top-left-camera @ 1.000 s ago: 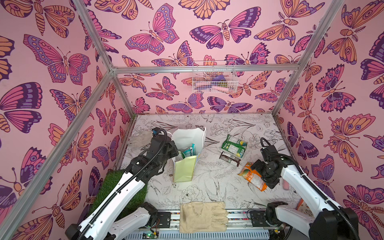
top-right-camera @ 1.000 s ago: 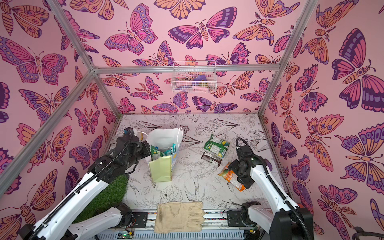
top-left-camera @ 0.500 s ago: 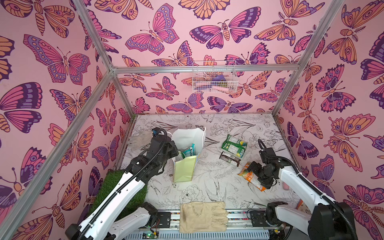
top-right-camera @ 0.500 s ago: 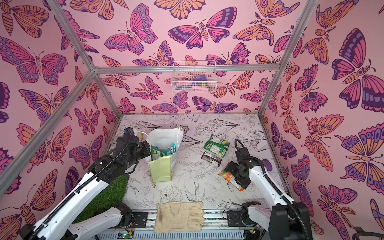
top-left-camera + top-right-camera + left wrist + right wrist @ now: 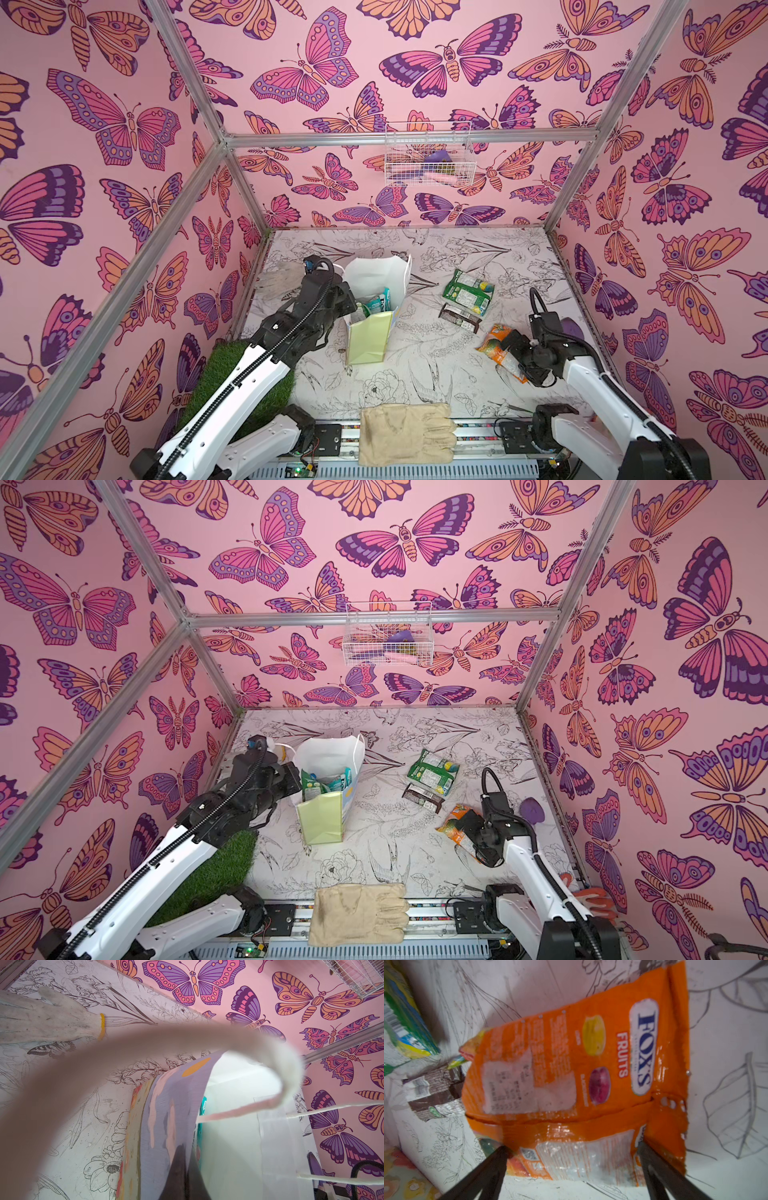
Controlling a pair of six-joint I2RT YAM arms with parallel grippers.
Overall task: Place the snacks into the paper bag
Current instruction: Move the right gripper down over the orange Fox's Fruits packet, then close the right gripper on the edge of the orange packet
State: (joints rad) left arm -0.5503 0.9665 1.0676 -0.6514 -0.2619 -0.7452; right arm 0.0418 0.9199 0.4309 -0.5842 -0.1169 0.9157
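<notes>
**Left gripper (image 5: 348, 311) pinching the paper bag (image 5: 370, 343); right gripper (image 5: 573, 1149) wide over the orange packet (image 5: 571, 1064).**

The bag stood upright on the left half of the table (image 5: 415, 374), its near wall clamped in the left gripper's tightly closed grip, and teal packets (image 5: 376, 300) showed in its mouth. On the right, the other gripper hung low with its jaws spread wide, a finger at either side of one end of the Fox's packet, which lay flat. The dark brown bar (image 5: 459, 318) and green packet (image 5: 467, 291) lay just beyond, apart from the bag.

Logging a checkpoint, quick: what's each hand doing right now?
Left hand: closed on the paper bag wall.
Right hand: open, straddling the orange packet end.
</notes>
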